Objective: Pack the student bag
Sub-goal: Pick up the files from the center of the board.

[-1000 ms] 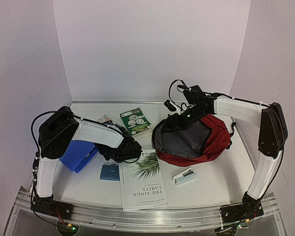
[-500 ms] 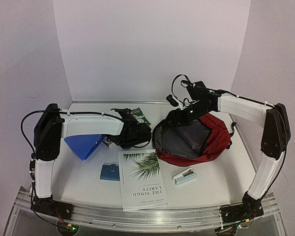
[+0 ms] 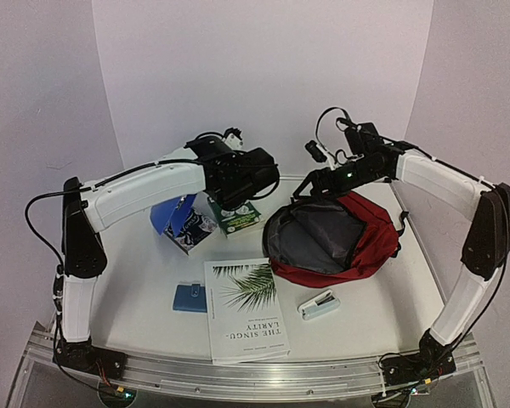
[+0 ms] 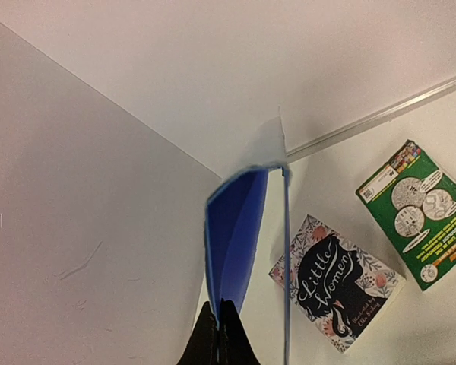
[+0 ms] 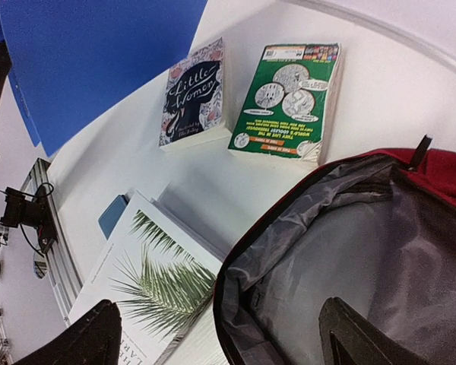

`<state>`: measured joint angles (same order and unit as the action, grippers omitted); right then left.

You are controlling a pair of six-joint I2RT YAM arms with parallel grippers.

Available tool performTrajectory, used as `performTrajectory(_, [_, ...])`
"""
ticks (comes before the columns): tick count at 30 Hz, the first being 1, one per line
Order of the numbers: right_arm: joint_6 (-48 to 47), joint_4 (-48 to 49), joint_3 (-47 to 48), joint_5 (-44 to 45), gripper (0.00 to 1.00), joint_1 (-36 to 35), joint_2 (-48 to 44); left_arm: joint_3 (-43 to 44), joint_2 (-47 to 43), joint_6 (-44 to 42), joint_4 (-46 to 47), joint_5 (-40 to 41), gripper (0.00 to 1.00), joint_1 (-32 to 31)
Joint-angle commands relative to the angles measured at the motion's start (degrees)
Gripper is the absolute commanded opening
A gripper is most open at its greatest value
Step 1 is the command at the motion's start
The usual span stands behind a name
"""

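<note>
White table has a fair bit on it. Dark red fabric backpack lies unzipped toward the right edge, grey lining showing. Green paperback book sits near the far edge, with floral "Little Women" paperback just left of it. Big white palm-leaf book is at the near edge, small blue case just beside its left side and white stapler to its right.

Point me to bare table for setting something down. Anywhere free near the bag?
Two patches: the near-right corner of the table, right of the stapler and in front of the student bag; and the near-left, left of the blue case. Crowded: far middle, with green book, Little Women book and the blue folder held aloft.
</note>
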<state>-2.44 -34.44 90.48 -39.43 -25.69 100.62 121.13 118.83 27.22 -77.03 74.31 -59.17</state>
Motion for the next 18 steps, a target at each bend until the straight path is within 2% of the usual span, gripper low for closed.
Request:
performTrajectory(1, [-6.02, -2.24, 3.49, 1.24, 0.91, 0.89, -6.33, 6.23, 1.0, -7.78, -17.03, 3.55, 0.0, -1.52])
performTrajectory(4, [-8.63, -2.74, 3.55, 2.04, 0.92, 0.86, -8.65, 5.75, -0.59, -16.38, -7.47, 0.76, 0.0, -3.16])
performTrajectory(7, [-11.83, -3.62, 3.8, 3.08, 0.92, 0.86, -10.89, 1.15, -5.71, -29.22, 10.7, -7.0, 0.0, -4.33])
performTrajectory(9, [-14.47, -4.94, 4.09, 4.53, 0.93, 0.9, -12.34, -2.44, -9.89, -34.42, 20.47, -14.8, 0.0, -4.72])
performTrajectory(13, [-19.41, -6.63, 3.67, 7.32, 0.93, 0.86, -15.1, -3.68, -13.4, -34.09, 24.5, -26.16, 0.0, -4.96])
performTrajectory(18, [-24.6, -7.66, 2.81, 7.29, 0.94, 0.86, -18.12, -4.67, -15.55, -34.63, 27.67, -36.28, 0.0, -4.96])
